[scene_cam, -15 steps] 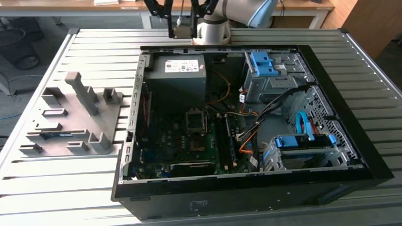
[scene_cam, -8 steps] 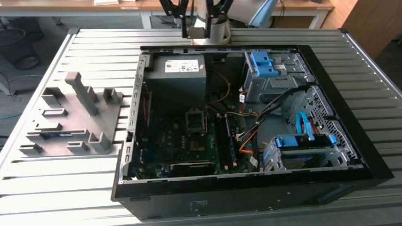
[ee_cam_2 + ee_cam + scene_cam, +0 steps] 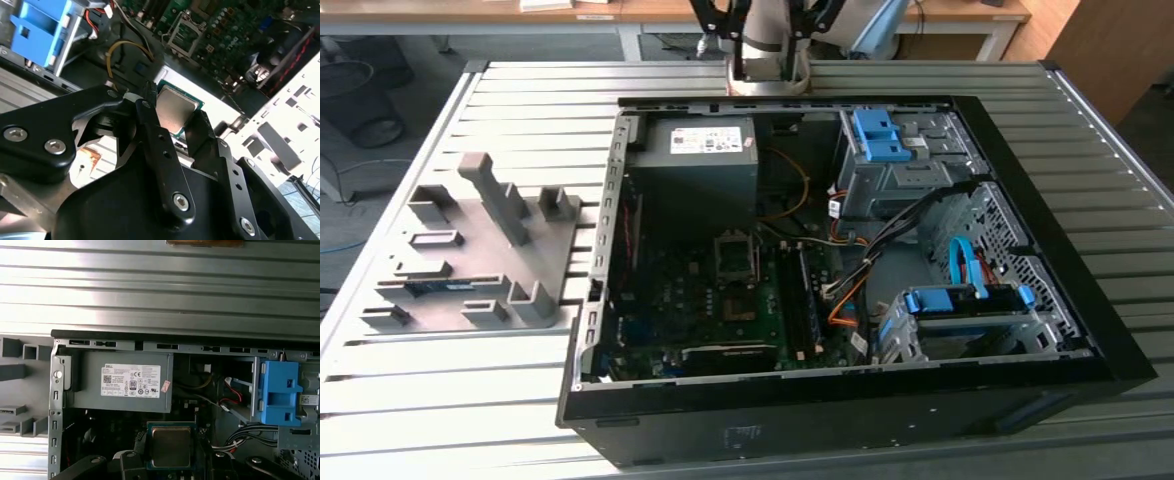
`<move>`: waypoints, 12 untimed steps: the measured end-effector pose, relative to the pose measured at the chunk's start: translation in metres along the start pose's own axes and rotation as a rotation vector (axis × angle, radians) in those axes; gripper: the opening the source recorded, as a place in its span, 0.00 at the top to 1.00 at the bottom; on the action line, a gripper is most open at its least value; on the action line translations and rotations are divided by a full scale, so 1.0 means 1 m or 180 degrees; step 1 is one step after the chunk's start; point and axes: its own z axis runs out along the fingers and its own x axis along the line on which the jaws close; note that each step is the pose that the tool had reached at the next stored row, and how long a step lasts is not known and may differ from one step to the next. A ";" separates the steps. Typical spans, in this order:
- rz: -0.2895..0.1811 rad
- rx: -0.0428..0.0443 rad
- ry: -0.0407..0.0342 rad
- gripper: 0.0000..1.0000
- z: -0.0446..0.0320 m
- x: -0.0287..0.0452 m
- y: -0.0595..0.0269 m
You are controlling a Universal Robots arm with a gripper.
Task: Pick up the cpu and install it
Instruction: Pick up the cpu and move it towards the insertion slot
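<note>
The cpu [image 3: 175,106] is a small square chip with a silver lid and a green rim, also seen as cpu [image 3: 171,446]. My gripper [image 3: 176,122] is shut on it, one black finger [image 3: 150,125] on each side. In the first wrist view the gripper [image 3: 171,462] holds the chip in the air over the open computer case [image 3: 627,130], near the grey power supply [image 3: 120,382]. The motherboard's cpu socket [image 3: 736,258], a metal-framed square, lies in the middle of the case and appears as the socket [image 3: 182,31] beyond the chip. The arm [image 3: 767,45] stands at the far edge of the case.
A grey fixture block [image 3: 480,255] with slots and posts sits on the slatted metal table [image 3: 520,100] at the exterior view's left. Inside the case are blue drive brackets [image 3: 878,135], a lower blue drive bay [image 3: 967,300], and loose cables [image 3: 854,270].
</note>
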 end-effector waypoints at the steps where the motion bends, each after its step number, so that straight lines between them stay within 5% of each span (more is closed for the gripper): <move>1: 0.0000 0.0000 0.0000 0.53 0.0000 -0.0028 -0.0001; 12: 0.0000 0.0000 0.0006 0.53 0.0002 -0.0350 -0.0010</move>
